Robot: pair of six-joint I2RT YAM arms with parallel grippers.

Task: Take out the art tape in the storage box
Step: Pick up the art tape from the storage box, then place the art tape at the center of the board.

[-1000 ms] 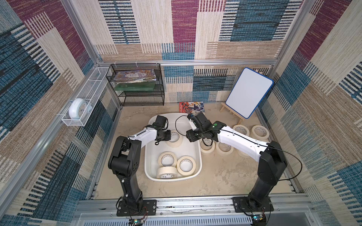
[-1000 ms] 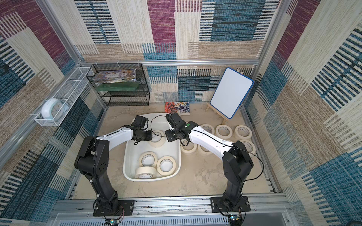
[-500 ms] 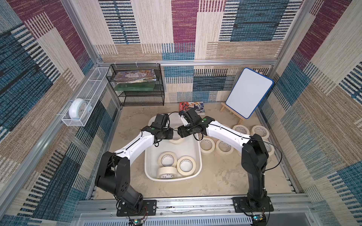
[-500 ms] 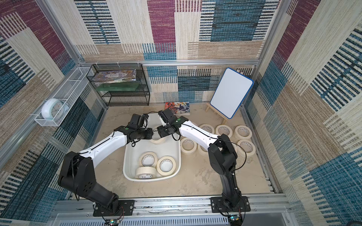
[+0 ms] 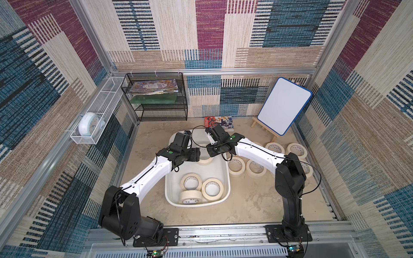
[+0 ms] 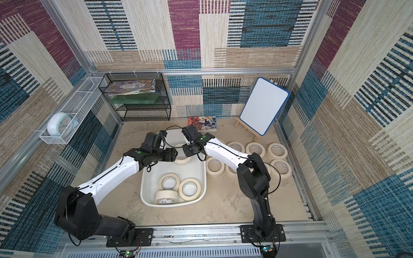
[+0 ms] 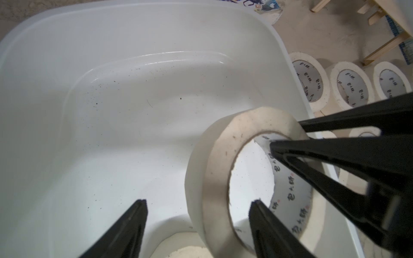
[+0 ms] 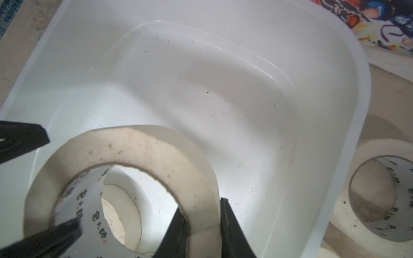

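Both top views: mounted high at the front of the cell, above the arm bases, tilted down toward the back wall. Distant and wide. The whole bench (image 5: 257,207), both arms and the storage box (image 6: 194,172) are in frame, with only a slight sideways offset between the two.

Left wrist: very near, looking along the left fingers (image 7: 131,225) into the box's far end.

Right wrist: equally near, sighting past the right fingers (image 8: 230,227), seemingly from the opposite side.

Both wrist views share one art tape roll (image 7: 214,156), the box floor, and loose rolls (image 8: 380,194) outside the rim.
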